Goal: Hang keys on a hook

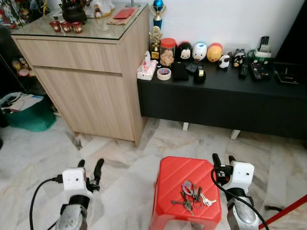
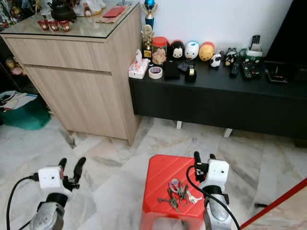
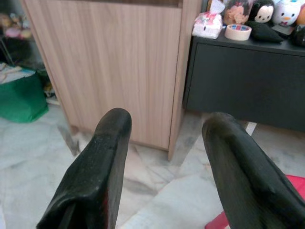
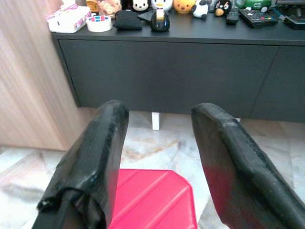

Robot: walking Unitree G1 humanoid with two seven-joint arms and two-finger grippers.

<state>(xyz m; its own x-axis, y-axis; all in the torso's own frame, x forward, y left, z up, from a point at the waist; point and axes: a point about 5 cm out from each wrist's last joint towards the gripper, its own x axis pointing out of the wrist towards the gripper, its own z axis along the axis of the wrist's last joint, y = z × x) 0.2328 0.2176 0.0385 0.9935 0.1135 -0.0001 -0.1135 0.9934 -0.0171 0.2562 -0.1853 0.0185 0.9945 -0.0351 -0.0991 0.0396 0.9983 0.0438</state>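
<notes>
Left eye view: keys (image 1: 193, 194) lie near the red stool (image 1: 178, 175)'s near right edge. Right gripper (image 1: 224, 161), fingers apart, hovers just right; left gripper (image 1: 89, 168), also apart, hangs over bare marble floor (image 1: 129, 158).

Both arms are silver metal, each topped with a chunky white box at the wrist and a black cable looping off it. The left gripper (image 1: 89, 166) and right gripper (image 1: 224, 160) each have two long black fingers (image 3: 97, 167) with a rough, matte, kinda rubbery look.
</notes>
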